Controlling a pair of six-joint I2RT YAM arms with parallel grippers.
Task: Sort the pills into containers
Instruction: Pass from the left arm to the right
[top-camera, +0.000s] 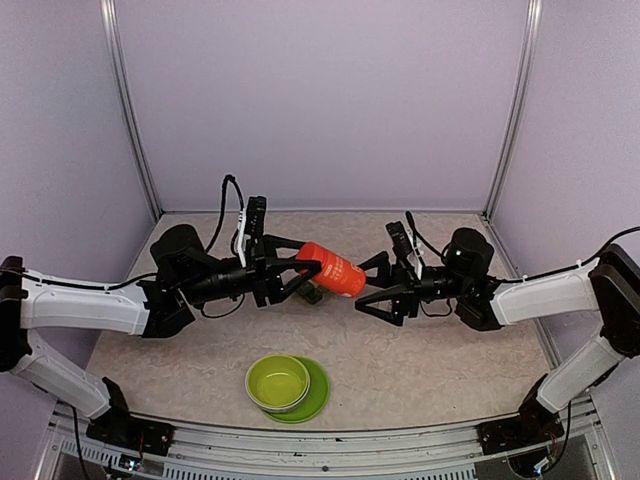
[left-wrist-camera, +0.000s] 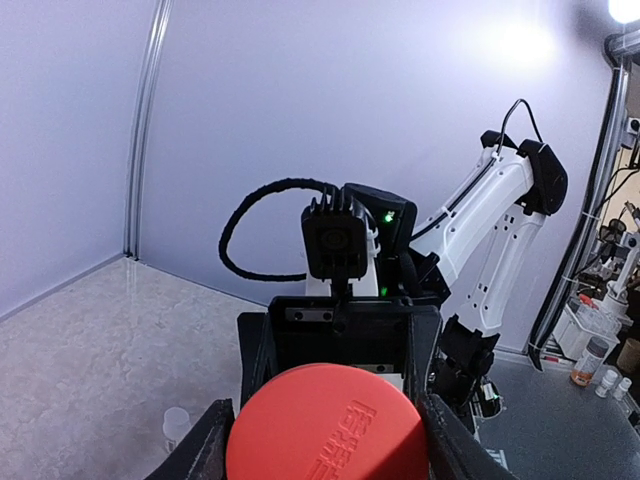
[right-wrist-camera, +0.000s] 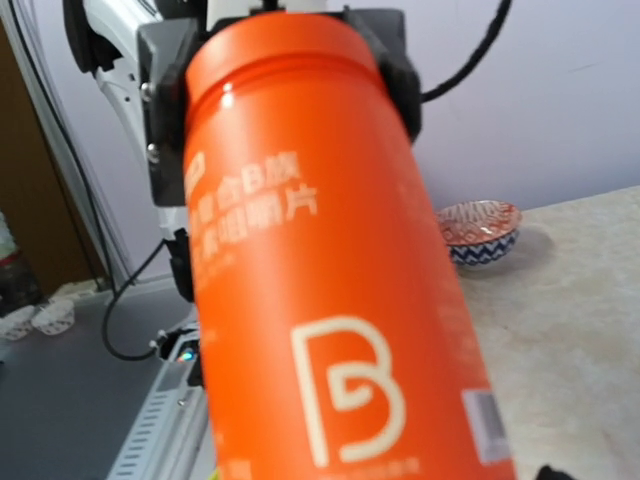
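Observation:
My left gripper (top-camera: 300, 272) is shut on the orange-red bottle (top-camera: 332, 269) and holds it tilted above the table's middle. In the left wrist view the bottle's red end (left-wrist-camera: 325, 425) sits between my fingers (left-wrist-camera: 203, 448). My right gripper (top-camera: 362, 288) is open, its fingers spread around the bottle's free end without closing on it. In the right wrist view the bottle (right-wrist-camera: 320, 280) fills the frame and hides my own fingers. A dark green piece (top-camera: 313, 294), probably the containers, shows under the bottle and is mostly hidden. No pills show.
A lime-green bowl (top-camera: 278, 382) stands on its green plate (top-camera: 318, 398) near the front edge. A small patterned bowl (right-wrist-camera: 480, 228) sits on the table beyond the bottle. A small clear item (left-wrist-camera: 176, 424) stands on the table, at lower left in the left wrist view.

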